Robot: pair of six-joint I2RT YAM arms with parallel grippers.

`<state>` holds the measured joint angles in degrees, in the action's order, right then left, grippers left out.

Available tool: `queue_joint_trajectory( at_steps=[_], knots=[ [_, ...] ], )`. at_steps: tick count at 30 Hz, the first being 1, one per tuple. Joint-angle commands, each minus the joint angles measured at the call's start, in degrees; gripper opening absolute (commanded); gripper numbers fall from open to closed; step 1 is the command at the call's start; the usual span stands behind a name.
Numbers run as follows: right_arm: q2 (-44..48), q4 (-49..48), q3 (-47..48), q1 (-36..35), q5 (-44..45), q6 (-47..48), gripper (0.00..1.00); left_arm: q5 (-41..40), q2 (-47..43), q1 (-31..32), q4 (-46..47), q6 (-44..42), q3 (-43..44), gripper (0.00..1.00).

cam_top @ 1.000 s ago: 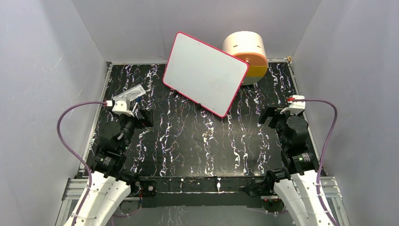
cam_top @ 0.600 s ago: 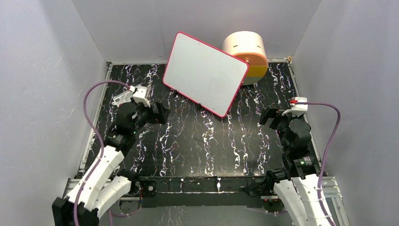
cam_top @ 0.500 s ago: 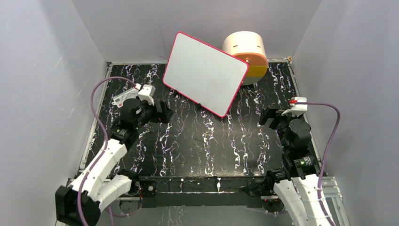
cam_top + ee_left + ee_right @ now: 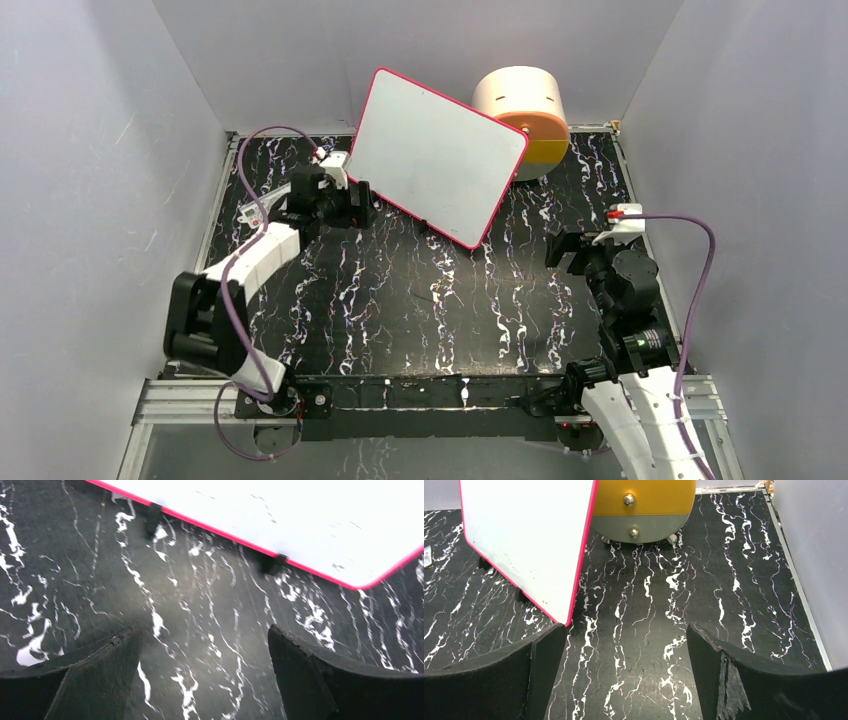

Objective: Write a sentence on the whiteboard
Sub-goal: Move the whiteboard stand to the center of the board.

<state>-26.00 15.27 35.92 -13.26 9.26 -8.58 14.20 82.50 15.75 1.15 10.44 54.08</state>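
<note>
– Right gripper (image 4: pixel 560 250) first, being nearest: jaws apart, nothing between them, high over the table (image 4: pixel 420 300) by its own base. It has hardly shifted in the last second.

– And the left?

– That's the change. A second ago the left gripper (image 4: pixel 362 210) was higher up and further left. Now the arm is stretched well out across the table, and the gripper sits just beside the board's lower left edge. Its jaws are wide apart and empty. The wrist view looks past them at the pink frame and two small black feet (image 4: pixel 153 516).

– Touching the board (image 4: pixel 440 150)?

– I'd say not. The wrist view shows bare table between the fingertips and the frame.

– Where does the board stand?

– At the far middle of the table, propped on those feet and tilted back, with a cream and orange drum (image 4: pixel 522 105) behind it. It hasn't moved.

– Any of the sentence?

– None. The face is white, with only faint specks.

– So how far along?

– Barely begun, I'd judge. No marker shows in any view and neither gripper holds one. The left reach looks more like steadying or shifting the board than writing.
</note>
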Motion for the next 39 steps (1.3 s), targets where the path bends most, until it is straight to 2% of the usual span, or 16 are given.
queue_joint_trajectory(
  at_steps=[1,11,18,26,32,39],
  knots=[
    [1.37,-2.84,1.83,-0.46,-1.10,1.52,0.99,0.31,7.11,-2.20,3.16,-3.22,4.91,0.91],
    [2.16,-2.91,1.30,-0.55,-2.20,1.55,0.99,5.97,23.18,-5.14,9.72,-13.38,12.43,0.82],
    [1.75,-2.87,1.17,-0.54,-1.92,1.67,0.99,8.30,28.96,-5.38,16.06,-17.50,13.71,0.69],
    [1.90,-3.97,0.88,-0.64,-1.08,2.63,0.99,9.35,34.51,-5.40,18.27,-19.20,17.11,0.63],
    [2.14,-4.46,0.56,-0.63,-0.44,3.00,0.99,10.49,38.40,-4.06,18.54,-20.90,19.87,0.49],
    [2.07,-4.49,0.55,-0.79,-0.54,3.07,0.99,11.28,38.44,-3.16,18.80,-21.77,19.45,0.24]
  ],
)
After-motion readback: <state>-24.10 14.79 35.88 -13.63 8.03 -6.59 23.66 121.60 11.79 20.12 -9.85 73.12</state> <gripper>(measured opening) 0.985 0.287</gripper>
